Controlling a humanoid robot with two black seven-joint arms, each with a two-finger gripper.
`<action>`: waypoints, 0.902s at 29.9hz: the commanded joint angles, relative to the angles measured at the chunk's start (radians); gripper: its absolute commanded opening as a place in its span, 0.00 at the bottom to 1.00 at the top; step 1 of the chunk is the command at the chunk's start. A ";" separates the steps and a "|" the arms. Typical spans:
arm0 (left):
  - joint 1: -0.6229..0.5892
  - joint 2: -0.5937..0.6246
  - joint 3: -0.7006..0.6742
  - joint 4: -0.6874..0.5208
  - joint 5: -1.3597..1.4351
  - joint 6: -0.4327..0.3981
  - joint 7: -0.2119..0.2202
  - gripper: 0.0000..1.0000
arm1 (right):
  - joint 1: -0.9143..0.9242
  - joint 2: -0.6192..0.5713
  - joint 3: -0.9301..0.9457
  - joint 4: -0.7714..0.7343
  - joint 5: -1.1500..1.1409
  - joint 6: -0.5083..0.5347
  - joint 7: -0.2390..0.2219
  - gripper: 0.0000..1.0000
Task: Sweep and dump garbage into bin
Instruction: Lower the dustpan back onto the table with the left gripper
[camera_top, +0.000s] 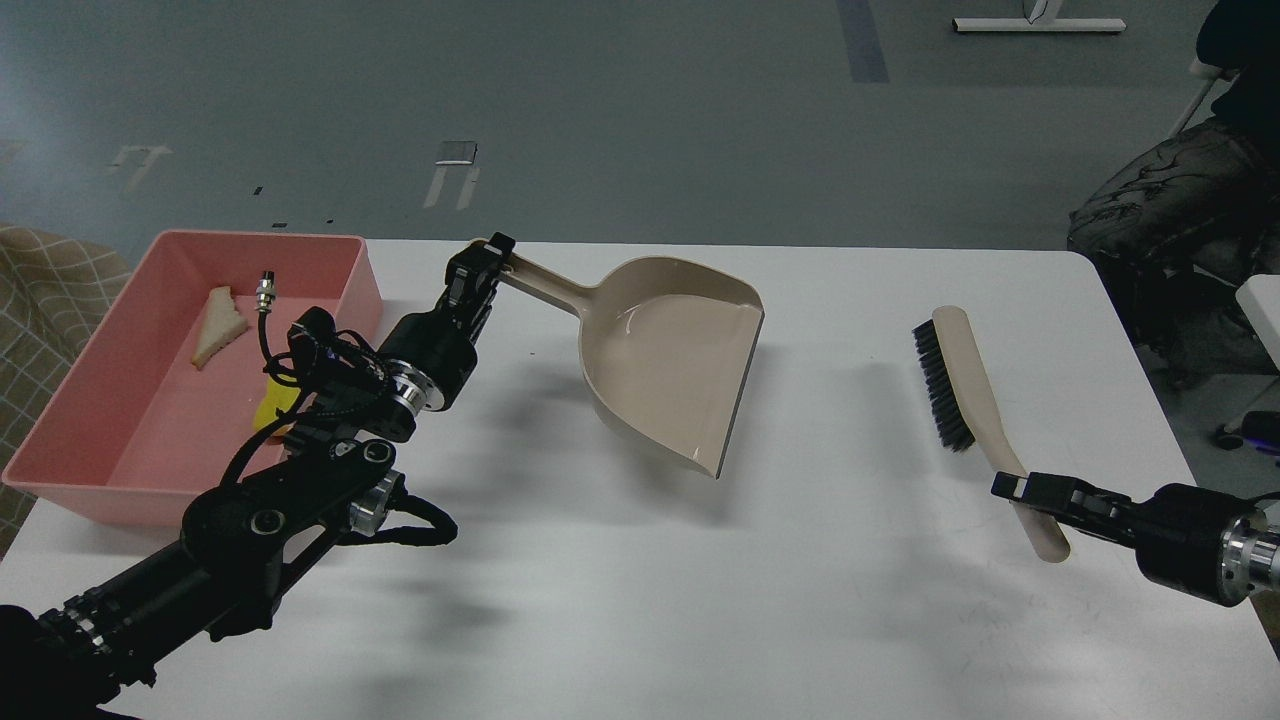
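Observation:
The pink bin (60, 420) stands at the table's left. Inside it lie the cream ridged piece (217, 325) and the yellow sponge piece (268, 408), which is partly hidden behind my left arm. My left gripper (482, 268) is shut on the handle of the beige dustpan (670, 370). The empty pan is low over the table's middle, tilted, mouth facing right. My right gripper (1022, 489) is shut on the handle of the beige brush (965, 385). Its black bristles face left over the table.
The white table (640, 600) ends at a rounded right edge. A person's legs in patterned trousers (1160, 220) are beyond the far right corner. A checkered cloth (50, 290) lies left of the bin.

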 joint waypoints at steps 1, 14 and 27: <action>-0.001 -0.025 0.007 0.073 0.000 0.020 -0.004 0.00 | -0.003 0.000 0.000 0.000 0.000 0.006 0.026 0.00; 0.005 -0.026 0.055 0.113 -0.014 0.077 -0.040 0.00 | -0.024 0.006 0.003 -0.009 0.000 -0.001 0.037 0.00; 0.010 -0.028 0.052 0.113 -0.017 0.079 -0.057 0.76 | -0.038 0.031 0.004 -0.018 0.000 -0.007 0.035 0.31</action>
